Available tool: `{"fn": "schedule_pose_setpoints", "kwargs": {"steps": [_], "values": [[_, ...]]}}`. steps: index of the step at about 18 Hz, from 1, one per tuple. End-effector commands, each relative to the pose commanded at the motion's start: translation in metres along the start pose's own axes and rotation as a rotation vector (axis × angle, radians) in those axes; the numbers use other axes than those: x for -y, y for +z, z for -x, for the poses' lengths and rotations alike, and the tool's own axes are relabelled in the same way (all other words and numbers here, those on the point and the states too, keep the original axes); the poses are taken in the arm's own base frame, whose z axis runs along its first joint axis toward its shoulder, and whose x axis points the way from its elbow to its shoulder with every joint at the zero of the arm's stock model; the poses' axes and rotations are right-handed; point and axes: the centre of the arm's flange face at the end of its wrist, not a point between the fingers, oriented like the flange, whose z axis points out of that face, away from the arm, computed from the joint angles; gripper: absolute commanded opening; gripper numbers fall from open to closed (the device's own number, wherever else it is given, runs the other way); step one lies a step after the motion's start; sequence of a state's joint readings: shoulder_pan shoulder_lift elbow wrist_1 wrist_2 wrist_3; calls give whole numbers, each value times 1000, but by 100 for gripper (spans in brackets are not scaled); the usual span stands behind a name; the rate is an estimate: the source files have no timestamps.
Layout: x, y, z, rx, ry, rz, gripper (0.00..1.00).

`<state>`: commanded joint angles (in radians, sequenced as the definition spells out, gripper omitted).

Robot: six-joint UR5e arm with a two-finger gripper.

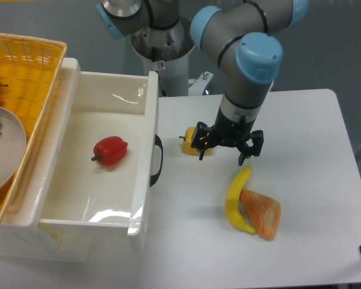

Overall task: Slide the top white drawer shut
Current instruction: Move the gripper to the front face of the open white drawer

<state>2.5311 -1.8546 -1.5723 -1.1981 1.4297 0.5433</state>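
The top white drawer (54, 180) stands pulled out toward the right. Its curved black handle (157, 159) faces the table's middle. A red bell pepper (110, 150) lies inside the drawer. My gripper (221, 156) hangs over the table to the right of the handle, about a hand's width from it and not touching it. It points down with its fingers apart and holds nothing. A yellow pepper (188, 145) sits just left of the left finger (200, 147), partly hidden by it.
A yellow banana (236, 201) and a piece of orange bread (262, 214) lie on the white table (313, 138) below the gripper. A yellow wicker basket (30, 66) holding a grey plate (3, 150) and fruit sits atop the cabinet at left.
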Motion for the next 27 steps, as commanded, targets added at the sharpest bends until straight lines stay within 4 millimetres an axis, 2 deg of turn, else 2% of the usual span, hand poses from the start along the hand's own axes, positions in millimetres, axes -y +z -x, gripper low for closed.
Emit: {"fn": "schedule_pose_setpoints", "kwargs": {"steps": [3,11,22,27], "values": [[10,14,-14,-4,9,-1,100],[23,72,-4,-44,11,64,100],[28,106,-33,-78,53,113,100],[27,108,-33,-105,50,108,100]]}}
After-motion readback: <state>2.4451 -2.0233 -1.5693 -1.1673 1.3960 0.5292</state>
